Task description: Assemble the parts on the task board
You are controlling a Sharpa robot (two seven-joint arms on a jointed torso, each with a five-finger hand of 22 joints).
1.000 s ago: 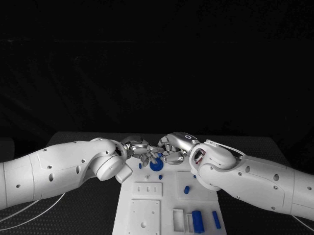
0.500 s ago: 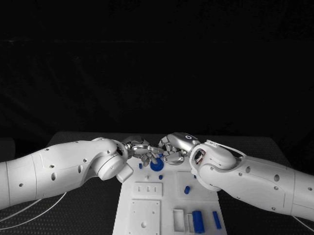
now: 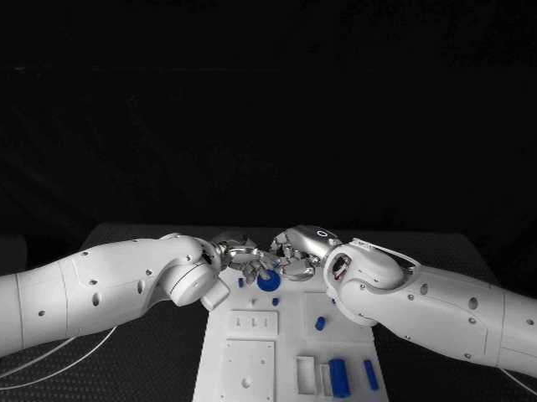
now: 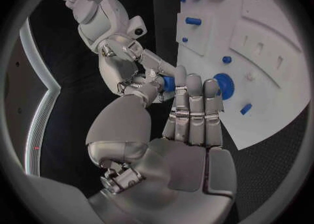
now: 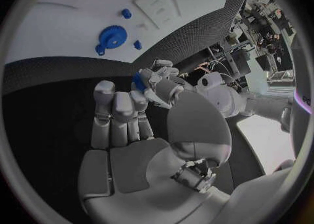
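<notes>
A black table with a finely textured, mesh-like top (image 3: 443, 247) lies under everything, its far edge meeting a dark backdrop (plain and featureless). At the near left, thin white cables (image 3: 33, 362) loop across the black surface. The same dark textured top (image 5: 196, 28) appears in the right wrist view.

Dim scene with a black backdrop; wrist views bend straight edges strongly toward their dark circular rims
</notes>
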